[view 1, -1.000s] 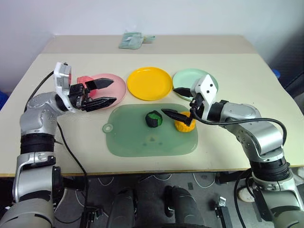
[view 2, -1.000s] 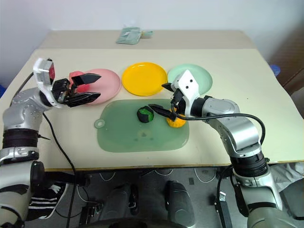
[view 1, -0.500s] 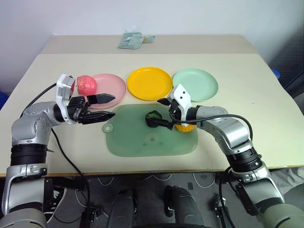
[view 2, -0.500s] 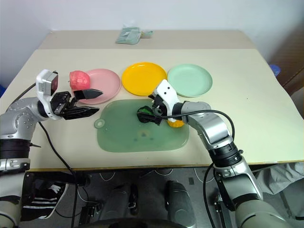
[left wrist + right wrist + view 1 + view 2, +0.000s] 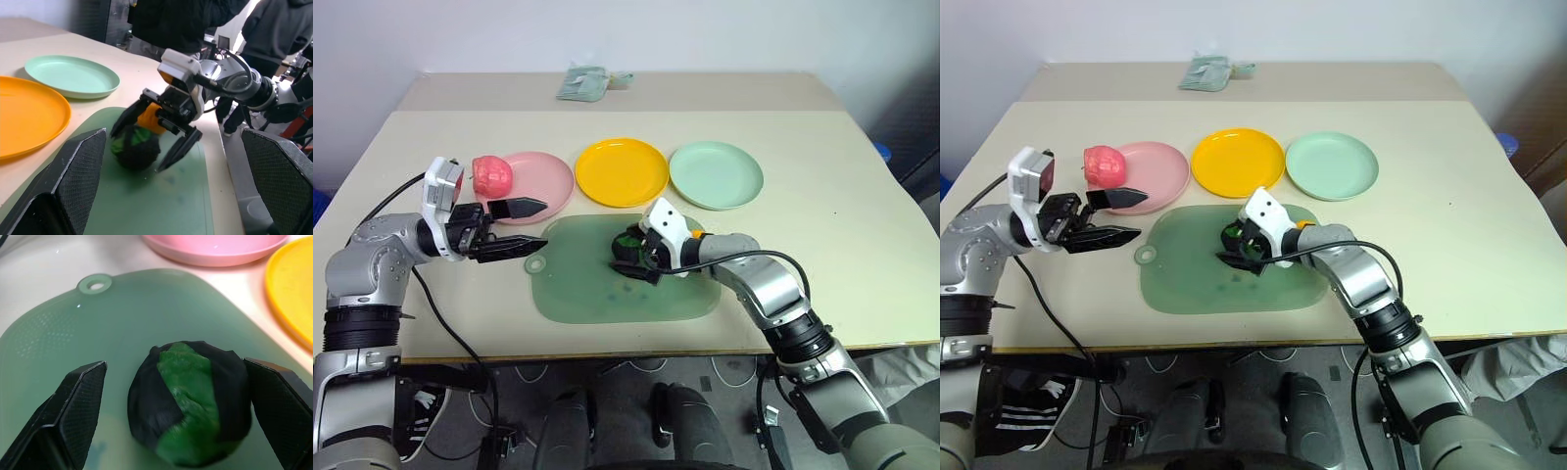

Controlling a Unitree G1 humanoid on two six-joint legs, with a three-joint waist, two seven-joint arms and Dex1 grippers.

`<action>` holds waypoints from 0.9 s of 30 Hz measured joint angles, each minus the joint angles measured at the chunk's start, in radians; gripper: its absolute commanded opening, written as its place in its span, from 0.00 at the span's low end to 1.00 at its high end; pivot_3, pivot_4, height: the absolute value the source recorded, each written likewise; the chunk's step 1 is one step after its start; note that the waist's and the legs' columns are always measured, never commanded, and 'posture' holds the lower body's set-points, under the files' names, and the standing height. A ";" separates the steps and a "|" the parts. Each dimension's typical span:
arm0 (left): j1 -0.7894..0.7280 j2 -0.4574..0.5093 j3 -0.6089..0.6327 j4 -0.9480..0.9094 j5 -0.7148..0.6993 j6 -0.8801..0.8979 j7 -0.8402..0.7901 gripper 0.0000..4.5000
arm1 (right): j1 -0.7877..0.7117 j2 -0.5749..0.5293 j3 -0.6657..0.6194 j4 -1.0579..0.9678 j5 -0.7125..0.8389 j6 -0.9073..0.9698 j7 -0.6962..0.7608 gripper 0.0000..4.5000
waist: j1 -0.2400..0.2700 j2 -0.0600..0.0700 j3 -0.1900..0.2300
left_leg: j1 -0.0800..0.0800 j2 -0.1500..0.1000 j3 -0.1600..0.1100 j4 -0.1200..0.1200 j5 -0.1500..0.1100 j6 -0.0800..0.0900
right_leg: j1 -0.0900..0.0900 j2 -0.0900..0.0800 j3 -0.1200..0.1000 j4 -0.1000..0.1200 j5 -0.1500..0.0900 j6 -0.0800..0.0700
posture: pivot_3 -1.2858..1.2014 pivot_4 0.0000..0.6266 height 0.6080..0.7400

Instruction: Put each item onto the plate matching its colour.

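A dark green-and-black ball [image 5: 190, 428] lies on the translucent green mat [image 5: 607, 294]. My right gripper [image 5: 628, 262] is open, with one black finger [image 5: 73, 416] on each side of the ball and a gap to it. The yellow-orange lump [image 5: 149, 117] sits just behind that gripper, mostly hidden. At the left rim of the pink plate [image 5: 543, 184] rests the pink-red apple [image 5: 492, 174]. The yellow plate [image 5: 622, 171] and the mint green plate [image 5: 716, 174] are bare. My left gripper [image 5: 546, 222] hovers open and empty in front of the pink plate, pointing right.
A folded green packet [image 5: 587, 83] lies at the back of the table. In the left wrist view, people in dark clothes [image 5: 195, 19] stand beyond the table's edge. The mat's tab with a hole [image 5: 95, 284] points toward the left gripper.
My right gripper came down and to the left, from above the yellow-orange lump to around the green-and-black ball. The left gripper drew back a little from the pink plate, still open.
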 measured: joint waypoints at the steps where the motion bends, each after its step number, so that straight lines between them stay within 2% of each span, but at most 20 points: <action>1: 0.001 0.000 0.000 0.000 -0.001 -0.002 0.000 0.99 | 0.004 0.001 0.002 0.002 -0.003 -0.001 0.000 1.00 | 0.000 0.000 0.000 | 0.000 0.000 0.000 0.000 0.000 0.000 | 0.000 0.000 0.000 0.000 0.000 0.000 | 0.52 0.24 1.00; 4: 0.005 0.001 0.000 0.000 -0.001 -0.009 0.000 1.00 | 0.004 0.001 0.001 0.018 -0.012 -0.004 -0.003 0.82 | 0.000 0.000 0.000 | 0.000 0.000 0.000 0.000 0.000 0.000 | 0.000 0.000 0.000 0.000 0.000 0.000 | 0.52 0.24 1.00; 14: 0.005 0.001 0.000 0.025 -0.001 -0.045 -0.002 1.00 | 0.004 -0.001 0.001 0.026 -0.049 -0.037 0.002 0.82 | -0.001 0.000 0.000 | 0.000 0.000 0.000 0.000 0.000 0.000 | 0.000 0.000 0.000 0.000 0.000 0.000 | 0.52 0.24 1.00; 15: 0.005 0.001 0.000 0.029 -0.001 -0.047 -0.003 1.00 | 0.004 -0.001 0.000 0.026 -0.049 -0.037 0.002 0.70 | -0.001 0.000 0.000 | 0.000 0.000 0.000 0.000 0.000 0.000 | 0.000 0.000 0.000 0.000 0.000 0.000 | 0.52 0.24 1.00; 20: 0.004 0.001 -0.001 0.042 0.000 -0.066 -0.011 1.00 | 0.004 -0.002 -0.015 0.025 -0.047 -0.035 -0.001 0.70 | 0.000 0.000 0.000 | 0.000 0.000 0.000 0.000 0.000 0.000 | 0.000 0.000 0.000 0.000 0.000 0.000 | 0.52 0.24 1.00; 25: -0.008 0.000 -0.001 0.060 0.000 -0.070 -0.006 1.00 | -0.015 0.033 -0.119 0.009 0.030 0.007 -0.010 0.70 | 0.000 0.000 0.000 | 0.000 0.000 0.000 0.000 0.000 0.000 | 0.000 0.000 0.000 0.000 0.000 0.000 | 0.52 0.24 1.00; 27: -0.021 -0.015 0.001 0.078 0.002 -0.084 0.016 1.00 | -0.067 0.054 -0.178 0.039 0.044 -0.009 -0.057 0.70 | 0.000 0.001 0.000 | 0.000 0.000 0.000 0.000 0.000 0.000 | 0.000 0.000 0.000 0.000 0.000 0.000 | 0.52 0.24 1.00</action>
